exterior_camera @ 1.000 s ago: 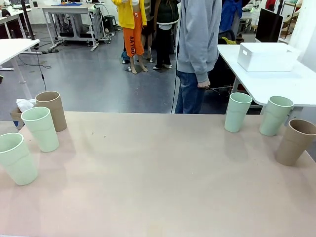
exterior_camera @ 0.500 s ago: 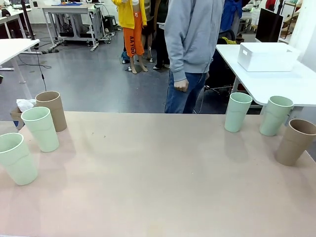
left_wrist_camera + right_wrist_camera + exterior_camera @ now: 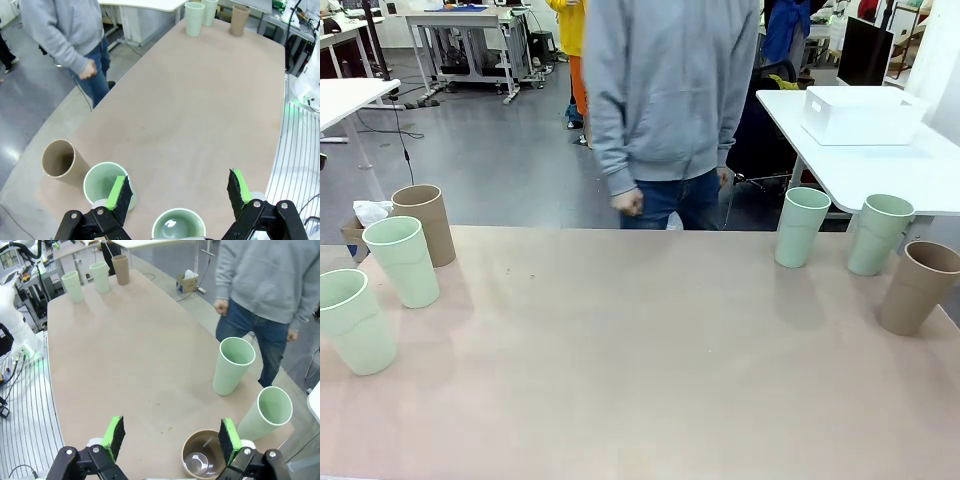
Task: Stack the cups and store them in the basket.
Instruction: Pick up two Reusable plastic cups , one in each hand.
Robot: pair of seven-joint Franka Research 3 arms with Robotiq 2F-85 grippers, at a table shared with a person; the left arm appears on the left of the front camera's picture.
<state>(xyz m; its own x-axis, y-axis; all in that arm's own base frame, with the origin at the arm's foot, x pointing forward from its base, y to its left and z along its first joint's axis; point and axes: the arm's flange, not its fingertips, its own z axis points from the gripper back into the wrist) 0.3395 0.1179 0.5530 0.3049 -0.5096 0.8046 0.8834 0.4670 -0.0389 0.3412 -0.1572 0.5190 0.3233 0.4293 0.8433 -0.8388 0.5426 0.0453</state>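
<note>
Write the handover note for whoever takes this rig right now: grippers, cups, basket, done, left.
Left gripper: open, holding nothing, over a mint cup.
Right gripper: open, holding nothing, over a tan cup.
Cups: six upright, unstacked; left group of three, right group of three.
Basket: on the white side table beyond the right group.
Done: nothing. Left: stack all cups, store them in the basket.

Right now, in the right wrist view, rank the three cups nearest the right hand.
1. Brown cup, just below the hand.
2. Middle mint cup, beside it.
3. End mint cup, farthest, near the person.
</note>
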